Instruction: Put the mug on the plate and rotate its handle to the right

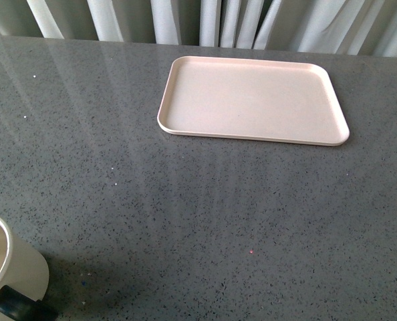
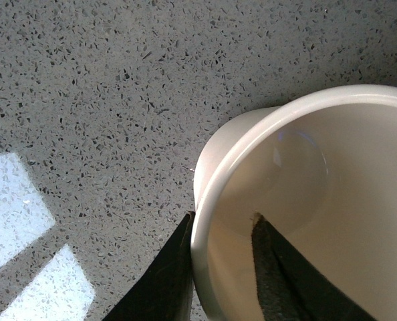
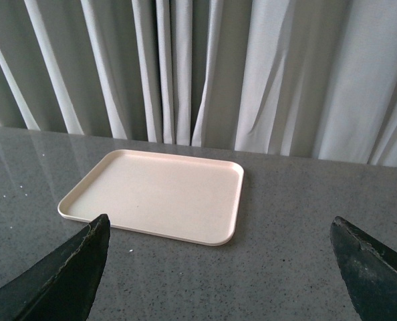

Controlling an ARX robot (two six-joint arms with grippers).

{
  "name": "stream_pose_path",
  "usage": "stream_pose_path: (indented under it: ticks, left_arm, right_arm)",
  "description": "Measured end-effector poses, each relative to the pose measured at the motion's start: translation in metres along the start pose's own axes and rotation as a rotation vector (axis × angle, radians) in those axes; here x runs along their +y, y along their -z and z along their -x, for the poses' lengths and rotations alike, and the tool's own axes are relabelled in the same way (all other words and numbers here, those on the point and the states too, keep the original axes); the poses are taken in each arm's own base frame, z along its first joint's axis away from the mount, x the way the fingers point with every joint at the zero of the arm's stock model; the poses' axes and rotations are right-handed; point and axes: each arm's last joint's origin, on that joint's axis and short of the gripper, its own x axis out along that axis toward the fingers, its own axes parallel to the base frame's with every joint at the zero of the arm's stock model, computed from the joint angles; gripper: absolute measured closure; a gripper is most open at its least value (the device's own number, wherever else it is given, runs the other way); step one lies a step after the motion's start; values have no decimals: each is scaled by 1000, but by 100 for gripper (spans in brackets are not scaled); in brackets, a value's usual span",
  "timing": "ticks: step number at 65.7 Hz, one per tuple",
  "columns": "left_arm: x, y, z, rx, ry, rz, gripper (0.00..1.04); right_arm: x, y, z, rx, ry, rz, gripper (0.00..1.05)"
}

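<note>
The cream-white mug [image 1: 11,271] shows at the front view's bottom left corner, cut off by the frame edge. In the left wrist view my left gripper [image 2: 222,224] is shut on the mug's [image 2: 299,194] rim, one finger outside the wall and one inside. Its handle and smiley face are hidden. The pale pink plate [image 1: 252,100] lies empty at the back of the counter, right of centre. My right gripper [image 3: 218,231] is open and empty, hanging in front of the plate [image 3: 158,194].
The grey speckled counter [image 1: 185,214] stretches between mug and plate. White curtains [image 3: 252,73] hang behind its far edge. Bright light patches [image 2: 18,214] fall on the counter near the mug.
</note>
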Motion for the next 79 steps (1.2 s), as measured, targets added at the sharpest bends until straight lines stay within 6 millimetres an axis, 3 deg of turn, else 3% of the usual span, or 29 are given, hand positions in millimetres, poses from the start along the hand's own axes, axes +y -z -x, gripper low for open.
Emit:
stream_pose_path:
  ticks: [6,32,39,43,56,71,79]
  left_arm:
    - [-2,-1,0,-2,10,9,103]
    - [-3,0,15,-18,-3,59,103]
    - [-3,-9,24,-48,-16,103,103]
    - [-6,-21,30,-83,-21,116,103]
    - [-43,-104,46,-261,31,117,103]
    - [-83,-180,11,-253,47,35,103]
    - [-85,-199,-6,-244,15,51,103]
  right_arm:
    - [0,0,0,0,0,0,9]
    - [0,0,0,0,0,0,9]
    - [0,0,0,0,0,0,9]
    - [0,0,0,0,0,0,9]
    - [0,0,0,0,0,0,9]
    - [0,0,0,0,0,0,9]
    - [0,0,0,0,0,0,9]
